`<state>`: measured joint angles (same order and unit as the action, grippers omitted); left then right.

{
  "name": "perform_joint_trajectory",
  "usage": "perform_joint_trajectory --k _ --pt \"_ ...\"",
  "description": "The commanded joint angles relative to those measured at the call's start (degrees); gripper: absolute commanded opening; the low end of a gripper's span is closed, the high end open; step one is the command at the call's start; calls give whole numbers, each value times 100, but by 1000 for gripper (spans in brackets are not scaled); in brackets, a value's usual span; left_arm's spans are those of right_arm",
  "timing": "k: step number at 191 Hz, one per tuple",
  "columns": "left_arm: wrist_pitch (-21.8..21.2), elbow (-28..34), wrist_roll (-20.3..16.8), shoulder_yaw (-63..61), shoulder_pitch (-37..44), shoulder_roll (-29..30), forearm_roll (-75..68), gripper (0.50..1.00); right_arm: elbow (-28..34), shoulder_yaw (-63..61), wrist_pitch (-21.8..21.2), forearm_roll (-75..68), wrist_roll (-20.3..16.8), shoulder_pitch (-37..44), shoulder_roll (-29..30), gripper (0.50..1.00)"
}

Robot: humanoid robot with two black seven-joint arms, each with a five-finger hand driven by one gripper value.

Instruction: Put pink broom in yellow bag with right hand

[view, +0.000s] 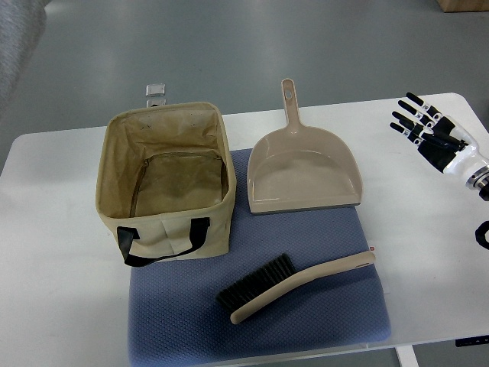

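tabletop (pixel 61 252): white, rounded corners | floor (pixel 229 46): smooth grey, evenly lit | top-right corner: brown box edge (pixel 462 4) | tabletop far edge: small metal clamp (pixel 156 93)

Right hand (pixel 429 131) spread over table (pixel 53 252), well apart from broom (pixel 294 287); bag (pixel 168 180) open, upright.

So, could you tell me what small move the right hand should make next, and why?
Probably bring the right hand in and down toward the broom. The hand is open and empty at the table's right edge, well away from the broom, which lies untouched on the blue mat with its handle end pointing toward that side. The bag stands open and empty.
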<state>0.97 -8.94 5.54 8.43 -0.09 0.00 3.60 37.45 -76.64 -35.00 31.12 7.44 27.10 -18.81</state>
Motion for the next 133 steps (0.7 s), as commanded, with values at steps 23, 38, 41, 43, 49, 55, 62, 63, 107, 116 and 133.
perform_joint_trajectory --k 23,38,41,43,49,55,62,63,107,116,133 --pt "-1 6 -26 27 9 0 0 1000 8 -8 0 -1 -6 6 1 930" --pt "-1 6 -26 27 9 0 0 1000 8 -8 0 -1 -6 14 1 930" --pt "-1 6 -26 18 9 0 0 1000 8 -8 0 -1 -6 14 9 930" --pt "-1 6 -26 18 9 0 0 1000 8 -8 0 -1 -6 14 9 930" --pt "-10 6 -26 9 9 0 0 1000 8 -8 0 -1 -6 14 9 930" --pt "-1 6 -26 9 9 0 0 1000 8 -8 0 -1 -6 14 9 930" --pt "-1 6 -26 9 9 0 0 1000 8 -8 0 -1 -6 14 9 930" --pt "-1 6 -26 9 9 0 0 1000 8 -8 0 -1 -6 14 9 930" --pt "-1 -3 -26 18 9 0 0 1000 8 -8 0 -1 -6 32 1 930" --pt "-1 -3 -26 18 9 0 0 1000 8 -17 0 -1 -6 32 1 930" --pt "-1 6 -26 9 9 0 0 1000 8 -26 0 -1 -6 49 1 930"
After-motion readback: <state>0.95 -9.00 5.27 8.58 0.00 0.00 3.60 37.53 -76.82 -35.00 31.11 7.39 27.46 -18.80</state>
